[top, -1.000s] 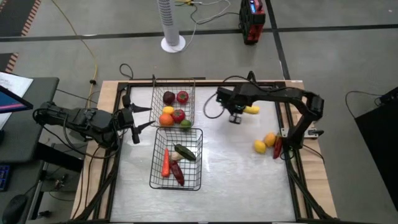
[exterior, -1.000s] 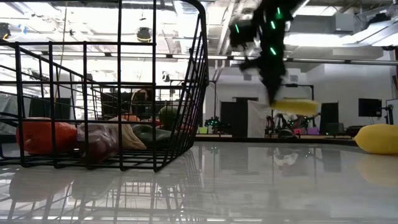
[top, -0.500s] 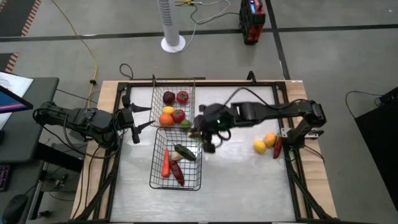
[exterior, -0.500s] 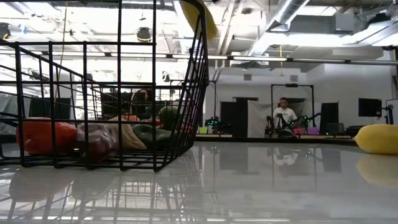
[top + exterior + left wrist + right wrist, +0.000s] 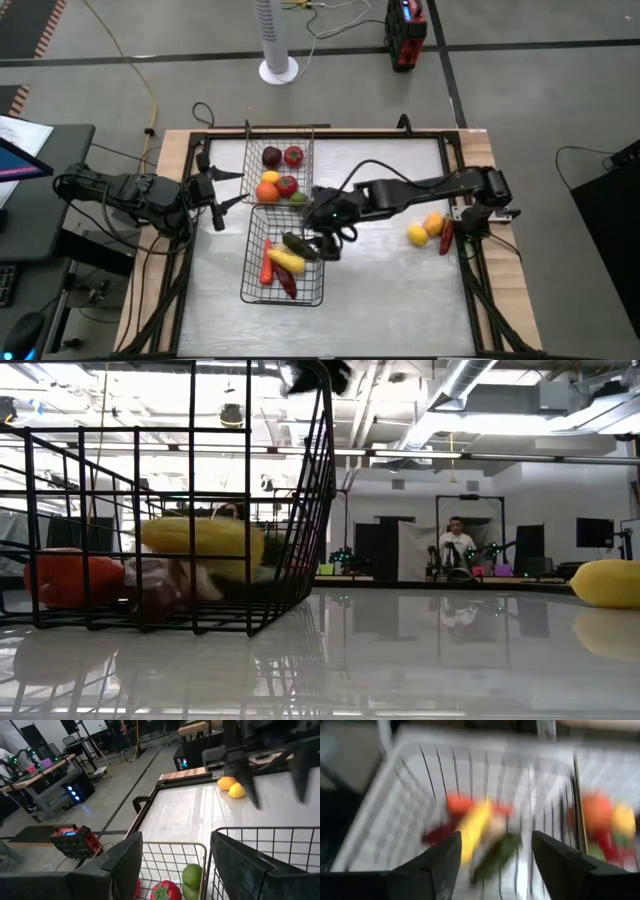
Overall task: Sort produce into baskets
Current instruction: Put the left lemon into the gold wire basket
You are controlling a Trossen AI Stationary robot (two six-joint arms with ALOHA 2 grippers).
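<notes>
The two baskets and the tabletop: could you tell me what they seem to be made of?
The near basket and the far basket look like thin metal wire, black on the near one and silver-grey on the far one from above, welded into an open square grid. The tabletop looks like a smooth, glossy pale sheet, possibly laminate or coated metal: the low view shows clear mirror reflections on it. Its border looks like light wood.

Overhead camera looks straight down; low camera sits at tabletop level; both wrist cameras and these share the black wire-mesh basket [image 5: 285, 256].
</notes>
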